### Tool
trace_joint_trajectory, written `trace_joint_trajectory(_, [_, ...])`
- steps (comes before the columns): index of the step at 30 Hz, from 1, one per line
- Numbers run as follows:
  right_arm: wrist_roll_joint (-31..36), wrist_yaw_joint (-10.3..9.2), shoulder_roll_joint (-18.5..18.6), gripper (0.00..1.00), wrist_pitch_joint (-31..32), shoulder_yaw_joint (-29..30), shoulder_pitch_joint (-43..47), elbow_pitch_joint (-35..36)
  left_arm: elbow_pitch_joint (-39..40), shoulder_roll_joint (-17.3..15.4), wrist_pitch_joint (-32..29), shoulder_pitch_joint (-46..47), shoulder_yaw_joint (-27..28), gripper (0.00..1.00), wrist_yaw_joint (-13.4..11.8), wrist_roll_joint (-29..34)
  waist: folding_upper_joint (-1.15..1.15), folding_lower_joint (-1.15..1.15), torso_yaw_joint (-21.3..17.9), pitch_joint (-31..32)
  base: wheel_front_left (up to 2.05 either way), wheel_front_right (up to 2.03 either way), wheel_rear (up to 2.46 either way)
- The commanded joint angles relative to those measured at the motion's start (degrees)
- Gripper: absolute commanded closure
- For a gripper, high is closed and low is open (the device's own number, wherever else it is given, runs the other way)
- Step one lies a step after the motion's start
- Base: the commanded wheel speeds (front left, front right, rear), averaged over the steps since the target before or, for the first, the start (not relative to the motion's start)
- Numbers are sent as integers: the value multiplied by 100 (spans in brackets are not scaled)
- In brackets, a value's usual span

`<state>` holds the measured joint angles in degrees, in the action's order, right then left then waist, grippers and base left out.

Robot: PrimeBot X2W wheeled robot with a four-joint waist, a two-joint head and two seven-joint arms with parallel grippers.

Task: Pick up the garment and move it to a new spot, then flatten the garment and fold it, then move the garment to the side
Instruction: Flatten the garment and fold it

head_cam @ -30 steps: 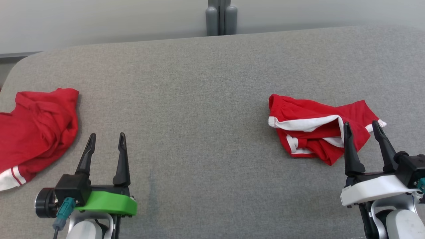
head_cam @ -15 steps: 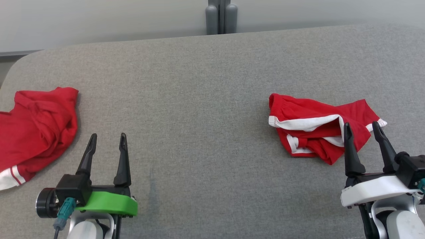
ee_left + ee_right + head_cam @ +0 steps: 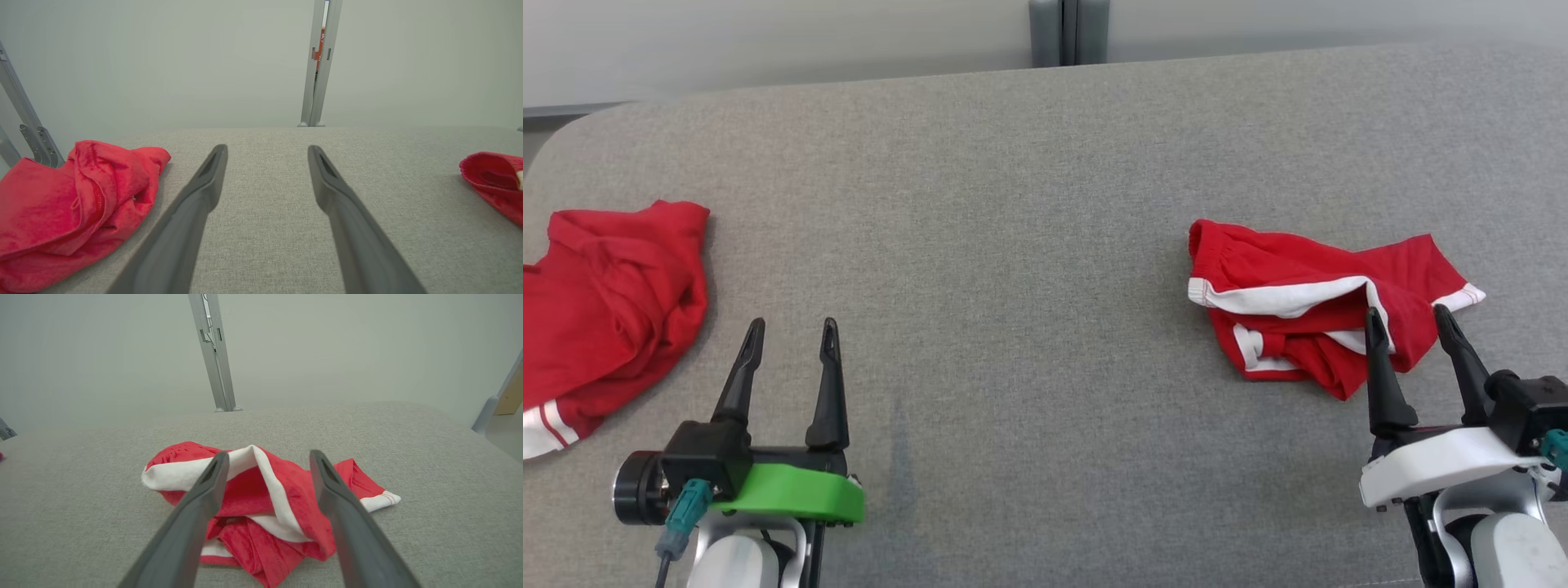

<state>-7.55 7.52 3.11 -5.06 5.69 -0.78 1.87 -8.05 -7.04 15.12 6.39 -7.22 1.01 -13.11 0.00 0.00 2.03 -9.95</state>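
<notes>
Crumpled red fabric garment with white trim lies heaped on the grey cloth-covered table, just ahead of the right gripper, which gapes wide and empty like the left gripper, so I'd judge every step remains undone.

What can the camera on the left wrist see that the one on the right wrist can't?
Left wrist camera: the open left hand over bare gray table, with a crumpled red garment beside it. Right wrist camera: the open right hand pointing at the red-and-white shorts, white bands showing, and a wooden piece at the edge. Both: that table, the pale wall, a metal post, and some of the shorts.
</notes>
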Motion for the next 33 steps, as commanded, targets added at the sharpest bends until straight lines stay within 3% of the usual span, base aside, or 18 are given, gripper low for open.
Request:
trace_joint_trajectory(1, [59, -6, 86, 0, 44, -18, -149, -66, 24, -8, 3, 140, -4, 0, -5, 42, 0, 0, 38, -137, 0, 0, 0])
trace_joint_trajectory(9, [368, -6, 439, 3, 200, -252, -671, -750, 36, 71, 3, 389, -84, 0, 41, 85, 0, 0, 118, -500, 0, 0, 0])
trace_joint_trajectory(10, [395, -6, 463, 52, 173, -250, -723, -808, 31, 83, 3, 408, -87, 0, 35, 88, 0, 0, 127, -522, 0, 0, 0])
trace_joint_trajectory(11, [419, -6, 465, 88, 143, -257, -783, -867, 24, 97, 3, 427, -89, 0, 39, 90, 0, 0, 139, -541, 0, 0, 0])
trace_joint_trajectory(12, [422, -6, 451, 100, 126, -274, -820, -897, 19, 109, 3, 437, -93, 0, 43, 90, 0, 0, 150, -553, 0, 0, 0])
trace_joint_trajectory(19, [242, -6, 377, 100, -70, -981, -1175, -786, 0, 153, 3, 518, -41, 0, 60, 110, 0, 0, 186, -628, 0, 0, 0])
trace_joint_trajectory(30, [-607, -6, 56, 100, -361, -3374, -2480, -666, -79, 231, 3, 580, -19, 0, 108, 120, 0, 0, 271, -548, 0, 0, 0])
trace_joint_trajectory(33, [-906, -6, 26, 100, -519, -3693, -2764, -670, -89, 269, 3, 576, -37, 0, 117, 102, 0, 0, 340, -530, 0, 0, 0])
